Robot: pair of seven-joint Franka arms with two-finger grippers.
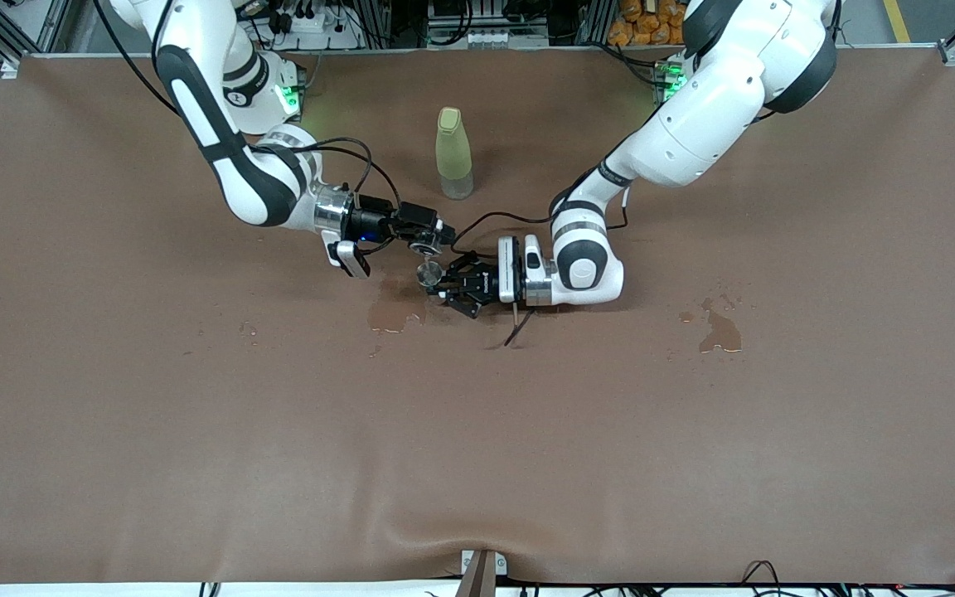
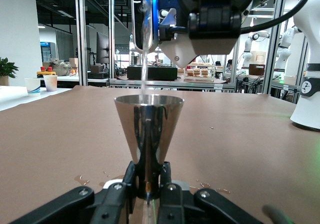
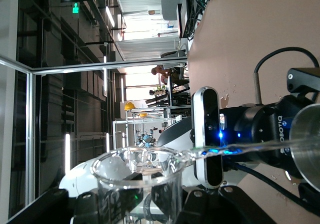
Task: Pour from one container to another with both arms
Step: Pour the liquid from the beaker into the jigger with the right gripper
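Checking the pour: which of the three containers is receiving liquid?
The silver jigger, upright in the left gripper; the glass cup pours, the bottle stands untouched.

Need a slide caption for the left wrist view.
Left pincer grips the jigger upright while a thin stream falls into it from the glass cup tilted above.

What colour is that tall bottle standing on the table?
Pale yellow-green bottle, with a matching cap; the front view shows it best.

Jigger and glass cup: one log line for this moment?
phase: pouring | right pincer: shut on tipped glass cup | left pincer: shut on upright jigger | stream: entering jigger | spills: wet patches on table
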